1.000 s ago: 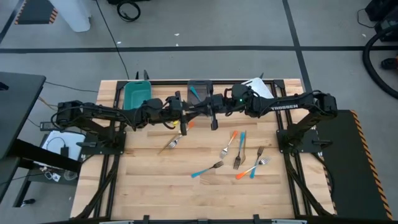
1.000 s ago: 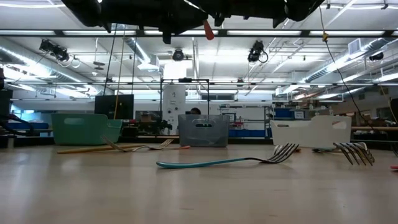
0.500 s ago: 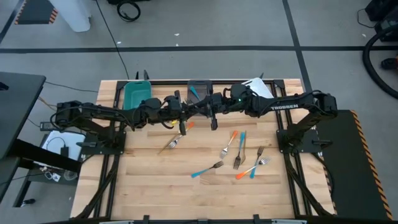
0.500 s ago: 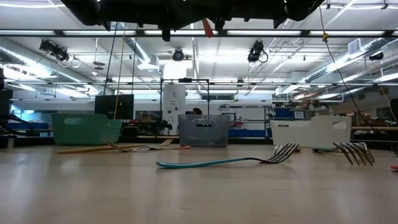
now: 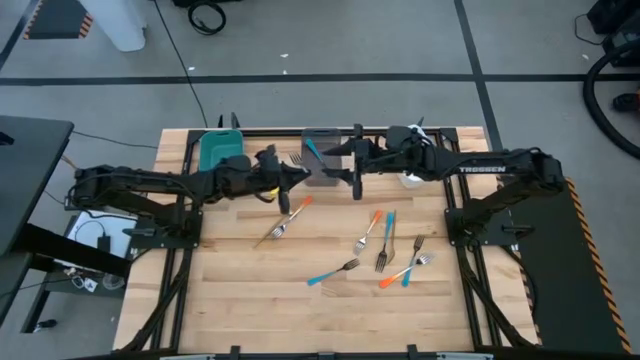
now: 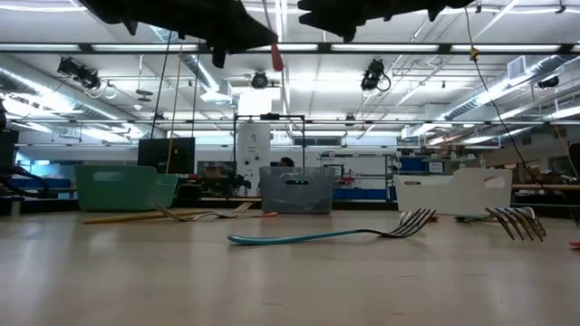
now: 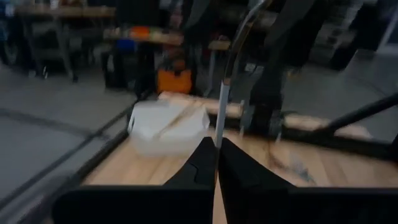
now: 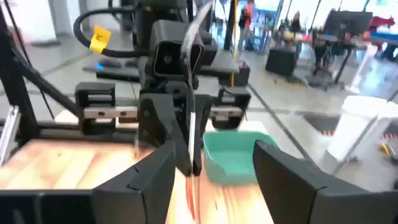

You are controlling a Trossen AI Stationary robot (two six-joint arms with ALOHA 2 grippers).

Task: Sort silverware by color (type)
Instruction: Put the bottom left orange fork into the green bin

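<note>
The left tool (image 5: pixel 290 178) is hanging above the back half of the bench (image 5: pixel 240 300), just in front of the grey bin (image 5: pixel 322 158), with its fingers (image 7: pixel 202 163) pinched tight on an orange-handled fork (image 5: pixel 296 186). The fork is standing roughly upright in the grip, its metal end rising past the fingers in the left wrist view and its orange handle pointing down at the wood.

The right tool (image 5: pixel 358 177) is facing it from close by, a small gap lying between the two. Its fingers (image 8: pixel 158 174) are spread wide with nothing between them.

The teal bin (image 5: pixel 221 152), the grey bin and the white bin (image 5: pixel 412 142) are sitting in a row along the back edge of the bench, with a blue handle leaning inside the grey one.

An orange-handled fork (image 5: pixel 277 229) and a thin tan utensil are lying on the wood below the left tool. To the right, a cluster of orange and blue forks (image 5: pixel 385 245) is lying in the middle of the bench, some touching or crossing, and one blue fork (image 5: pixel 333 272) is lying a little apart towards the front. The front strip and the left side of the bench are showing bare wood. In the low view the blue fork (image 6: pixel 326 235) is lying flat in the foreground.
</note>
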